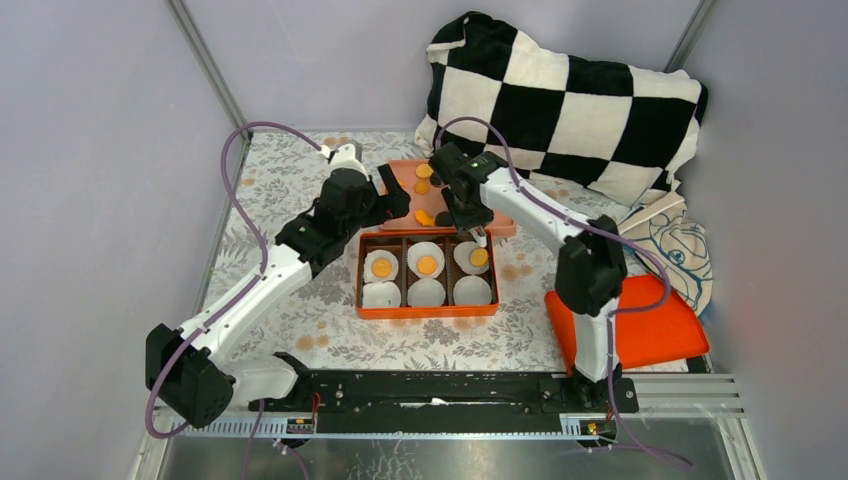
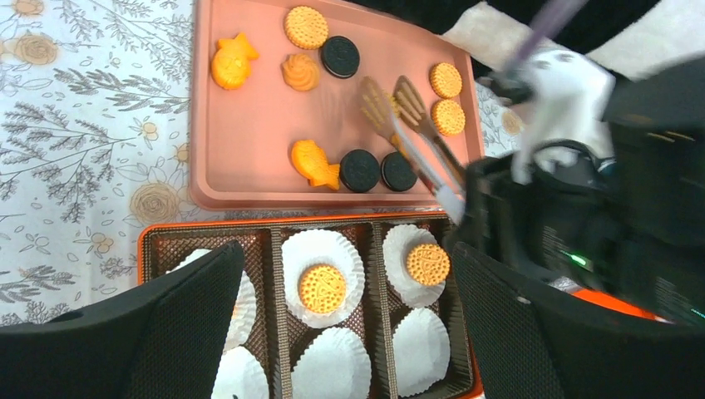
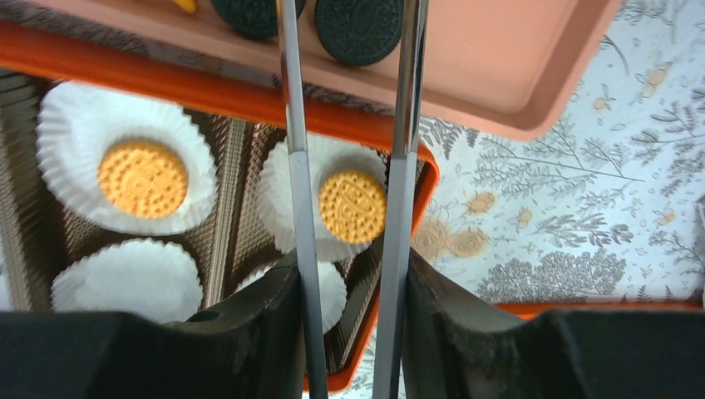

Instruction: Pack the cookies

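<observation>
Several cookies lie on a pink tray [image 1: 400, 178]: round orange ones [image 2: 306, 27], black ones [image 2: 359, 170] and fish-shaped ones [image 2: 232, 61]. In front of it stands an orange box [image 1: 427, 312] with white paper cups; its three back cups each hold a round orange cookie [image 2: 322, 288] [image 3: 352, 206] [image 1: 381, 267]. My right gripper [image 3: 349, 274] is shut on metal tongs [image 2: 407, 125], whose empty tips stand apart over the tray, next to the black cookies [image 3: 357, 29]. My left gripper [image 2: 347, 253] is open and empty above the tray's left edge.
A black-and-white checkered pillow [image 1: 560, 100] lies behind the tray. An orange lid [image 1: 650, 325] and a printed cloth bag [image 1: 680, 250] lie at the right. A floral cloth [image 1: 290, 330] covers the table.
</observation>
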Tool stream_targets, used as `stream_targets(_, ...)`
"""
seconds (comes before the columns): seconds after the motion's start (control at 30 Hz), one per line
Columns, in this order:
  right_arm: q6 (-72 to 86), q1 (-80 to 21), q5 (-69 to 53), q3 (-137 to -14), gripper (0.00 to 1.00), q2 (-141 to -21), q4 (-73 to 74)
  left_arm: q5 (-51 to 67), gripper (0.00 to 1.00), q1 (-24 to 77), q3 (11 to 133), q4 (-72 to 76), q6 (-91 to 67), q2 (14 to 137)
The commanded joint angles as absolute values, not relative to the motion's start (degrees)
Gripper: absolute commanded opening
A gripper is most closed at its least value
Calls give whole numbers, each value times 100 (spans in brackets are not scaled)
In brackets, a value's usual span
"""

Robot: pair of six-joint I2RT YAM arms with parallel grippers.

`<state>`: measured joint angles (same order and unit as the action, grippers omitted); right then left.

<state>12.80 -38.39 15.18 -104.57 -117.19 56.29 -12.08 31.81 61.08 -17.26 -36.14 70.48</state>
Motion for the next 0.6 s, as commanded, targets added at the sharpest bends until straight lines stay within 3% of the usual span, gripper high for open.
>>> stream_targets(0.0, 1180, -4016, 1515, -10205, 3, -10471, 5415, -1478, 99, 2916, 6369, -1957, -3810, 7066)
stream_targets(0.3, 1212, -5075, 806, -9374, 1, -9237, 5501, -950, 99, 1569, 6504, -2296, -4594, 7360)
stream_targets(0.57, 1306, -6265, 257, -9061, 3, -9184, 5494, -669, 99, 1282, 6492, -2312, -4720, 7438)
